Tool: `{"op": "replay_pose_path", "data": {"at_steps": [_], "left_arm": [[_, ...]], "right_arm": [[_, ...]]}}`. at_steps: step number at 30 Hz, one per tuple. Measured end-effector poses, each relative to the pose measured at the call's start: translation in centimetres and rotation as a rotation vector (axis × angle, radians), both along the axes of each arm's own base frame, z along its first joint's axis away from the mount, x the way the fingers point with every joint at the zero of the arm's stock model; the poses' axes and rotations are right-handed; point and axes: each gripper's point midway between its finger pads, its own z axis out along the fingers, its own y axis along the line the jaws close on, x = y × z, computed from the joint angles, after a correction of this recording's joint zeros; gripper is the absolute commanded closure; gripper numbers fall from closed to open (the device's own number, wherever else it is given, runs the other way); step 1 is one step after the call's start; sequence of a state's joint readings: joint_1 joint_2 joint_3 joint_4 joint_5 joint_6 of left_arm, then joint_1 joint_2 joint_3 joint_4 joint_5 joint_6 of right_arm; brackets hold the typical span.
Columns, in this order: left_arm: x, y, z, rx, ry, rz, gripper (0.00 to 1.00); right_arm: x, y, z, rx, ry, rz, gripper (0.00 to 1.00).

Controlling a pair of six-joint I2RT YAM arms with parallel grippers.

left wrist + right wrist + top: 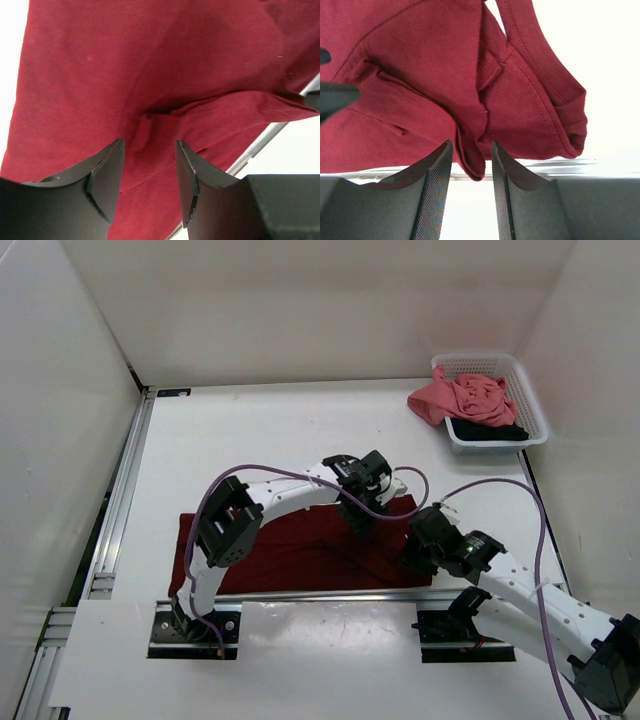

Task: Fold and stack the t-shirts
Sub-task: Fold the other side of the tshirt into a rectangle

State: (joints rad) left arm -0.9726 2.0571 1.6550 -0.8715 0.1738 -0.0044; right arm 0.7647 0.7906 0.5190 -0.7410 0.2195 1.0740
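Observation:
A dark maroon t-shirt [280, 552] lies spread on the table near the front edge. My left gripper [358, 520] hovers over its right half. In the left wrist view its jaws [148, 150] stand open above a creased fold of the maroon cloth [125, 65], with nothing pinched. My right gripper [412, 540] is at the shirt's right end. Its jaws [470, 147] are open, and a hanging flap of maroon cloth [472, 160] sits loosely between them. A salmon pink t-shirt [465, 398] drapes over a basket, with a black t-shirt [497, 430] beneath it.
The white mesh basket [533, 405] stands at the back right by the wall. A metal rail [115, 510] runs along the table's left side, and another rail [545, 165] runs along the front edge under the shirt's hem. White walls enclose the table.

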Motion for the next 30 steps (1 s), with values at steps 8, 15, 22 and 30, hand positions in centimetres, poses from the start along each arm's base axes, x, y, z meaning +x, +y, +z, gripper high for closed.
{"op": "replay_pose_path", "data": {"at_steps": [8,15,22,30], "left_arm": [[-0.3,-0.7,-0.9,0.006,-0.016,-0.012,0.53],[-0.2,-0.4,-3.1,0.060,-0.022,-0.011,0.60],[-0.5,-0.5,-3.1,0.058,-0.022,-0.021,0.89],[-0.5,-0.5,-2.9,0.055,-0.025,-0.021,0.89]], "right_arm": [[-0.4,-0.5,-0.6,-0.001,0.010,-0.021,0.59],[-0.6,-0.8,-0.7,0.003,0.005,-0.028,0.57],[-0.6,-0.9,-0.9,-0.002,0.005,-0.032,0.57],[-0.8,-0.7,-1.8,-0.034,0.050,-0.019,0.55]]}}
